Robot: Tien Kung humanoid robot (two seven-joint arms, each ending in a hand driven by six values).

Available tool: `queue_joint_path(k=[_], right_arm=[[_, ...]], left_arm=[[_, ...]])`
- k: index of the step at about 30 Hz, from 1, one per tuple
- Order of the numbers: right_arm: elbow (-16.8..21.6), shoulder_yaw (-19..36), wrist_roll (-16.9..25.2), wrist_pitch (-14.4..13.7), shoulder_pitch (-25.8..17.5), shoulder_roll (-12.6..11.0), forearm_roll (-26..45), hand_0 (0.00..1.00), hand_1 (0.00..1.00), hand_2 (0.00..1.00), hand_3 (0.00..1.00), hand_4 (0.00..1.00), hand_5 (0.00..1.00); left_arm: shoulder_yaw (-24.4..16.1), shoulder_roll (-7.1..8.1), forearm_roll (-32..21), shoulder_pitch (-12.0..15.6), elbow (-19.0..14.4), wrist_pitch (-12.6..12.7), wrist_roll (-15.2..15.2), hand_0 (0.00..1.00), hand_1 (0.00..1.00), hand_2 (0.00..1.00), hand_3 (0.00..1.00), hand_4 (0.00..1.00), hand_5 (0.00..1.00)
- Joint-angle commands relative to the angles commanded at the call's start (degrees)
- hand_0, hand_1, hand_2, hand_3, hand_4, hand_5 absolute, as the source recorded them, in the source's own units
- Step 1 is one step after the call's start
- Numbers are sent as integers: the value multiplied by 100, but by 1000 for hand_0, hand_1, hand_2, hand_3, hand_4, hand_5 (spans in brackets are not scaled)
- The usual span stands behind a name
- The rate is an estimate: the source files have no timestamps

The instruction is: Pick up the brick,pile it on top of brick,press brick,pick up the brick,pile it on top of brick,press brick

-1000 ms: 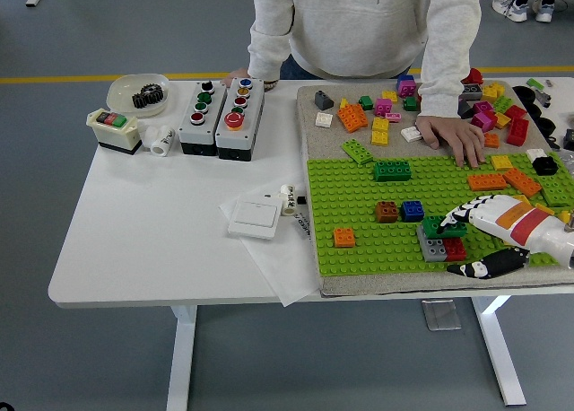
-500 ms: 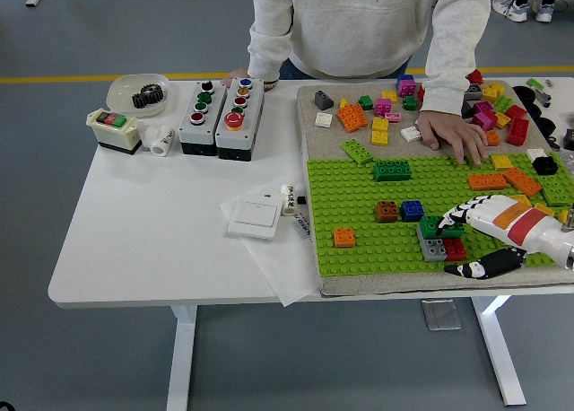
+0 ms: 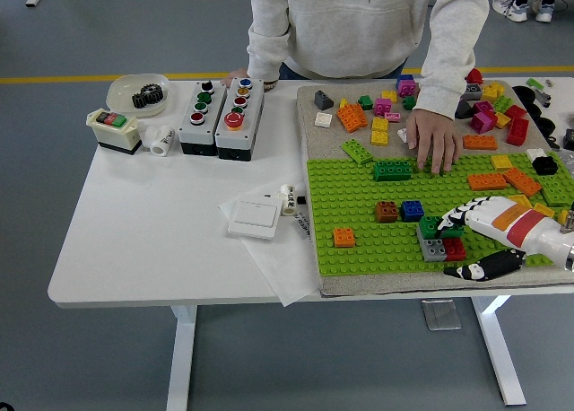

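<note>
On the green baseplate (image 3: 359,205) a small dark green brick (image 3: 434,225) sits on top of a grey brick (image 3: 431,248), with a red brick (image 3: 456,249) beside it. My right hand (image 3: 457,245) comes in from the right. Its white fingers (image 3: 465,215) are stretched out and their tips touch the dark green brick's right side, while the black thumb (image 3: 480,267) lies apart at the mat's front edge. It grasps nothing. Brown (image 3: 387,211), blue (image 3: 413,210) and orange (image 3: 344,237) bricks stand loose on the plate. The left hand is out of view.
A person at the far side rests a hand (image 3: 435,142) at the plate's back edge, next to a long dark green brick (image 3: 392,170). Several loose bricks lie on the mat (image 3: 377,115) behind. Button boxes (image 3: 224,115) and a white switch (image 3: 254,218) stand to the left.
The person's hand has slid left along the back of the plate toward the long dark green brick. My right hand has stayed nearly still at the stacked bricks.
</note>
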Motion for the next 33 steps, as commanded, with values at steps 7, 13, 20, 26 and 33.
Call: queue_joint_path(k=[7, 13, 20, 26, 33], right_arm=[[1, -37, -15, 12, -32, -12, -25, 730, 703, 746, 688, 857, 575], [-4, -59, -26, 21, -47, -12, -40, 731, 702, 746, 688, 858, 576], [-57, -77, -28, 16, -44, 0, -32, 731, 703, 746, 688, 859, 577], [-72, -76, -34, 21, -44, -2, -46, 732, 702, 746, 687, 860, 578], [-4, 10, -13, 9, -39, -22, -30, 733, 701, 745, 688, 860, 578]], left_arm=[[-31, -5, 49, 18, 1, -3, 3, 762, 753, 763, 597, 666, 596], [-58, -10, 96, 28, 1, -4, 5, 762, 753, 763, 597, 666, 596], [-50, -7, 94, 30, -1, -3, 7, 762, 753, 763, 597, 665, 595], [-22, -3, 56, 16, -1, 1, 2, 761, 754, 763, 597, 666, 595], [-2, -2, 26, 3, 1, 8, -4, 761, 752, 763, 597, 666, 596]])
